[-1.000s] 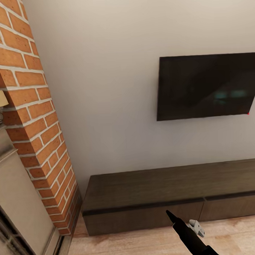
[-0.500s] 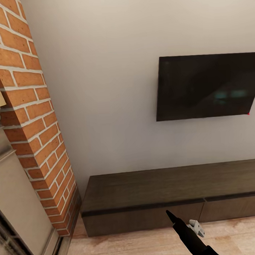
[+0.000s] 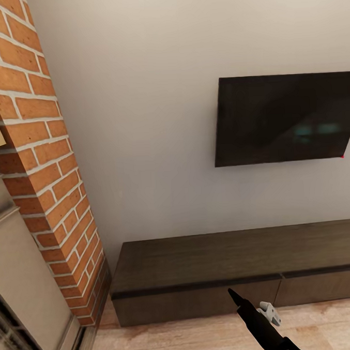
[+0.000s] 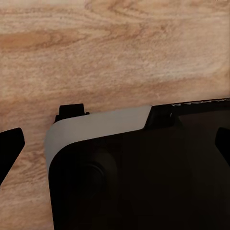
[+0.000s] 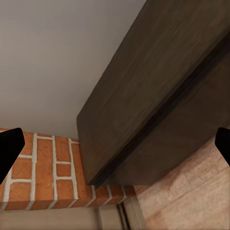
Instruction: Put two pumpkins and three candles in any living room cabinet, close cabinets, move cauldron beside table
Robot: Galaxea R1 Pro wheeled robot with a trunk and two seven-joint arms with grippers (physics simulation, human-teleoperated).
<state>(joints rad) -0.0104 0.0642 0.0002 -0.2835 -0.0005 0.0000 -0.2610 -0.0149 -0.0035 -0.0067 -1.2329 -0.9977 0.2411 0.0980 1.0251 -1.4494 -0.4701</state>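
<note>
The long low dark brown cabinet (image 3: 226,254) runs along the white wall, its flat drawer fronts (image 3: 198,300) shut. It also appears as a dark slab (image 5: 158,96) in the right wrist view. My right gripper (image 5: 115,143) is open and empty, hovering near the cabinet's left end; one of its dark fingers (image 3: 240,303) rises in front of the drawers in the head view. My left gripper (image 4: 115,143) is open and empty, pointing down at the wood floor (image 4: 115,52) over my own base (image 4: 143,177). Pumpkins, candles, cauldron and table are out of view.
A brick fireplace column (image 3: 45,177) stands left of the cabinet, with a beige mantel surround (image 3: 20,267) below it. A black television (image 3: 285,117) hangs on the wall above the cabinet. Light wood floor (image 3: 180,340) lies in front.
The whole head view has shifted slightly, with the fireplace sliding a little to the left: the camera moved. The right arm keeps its pose.
</note>
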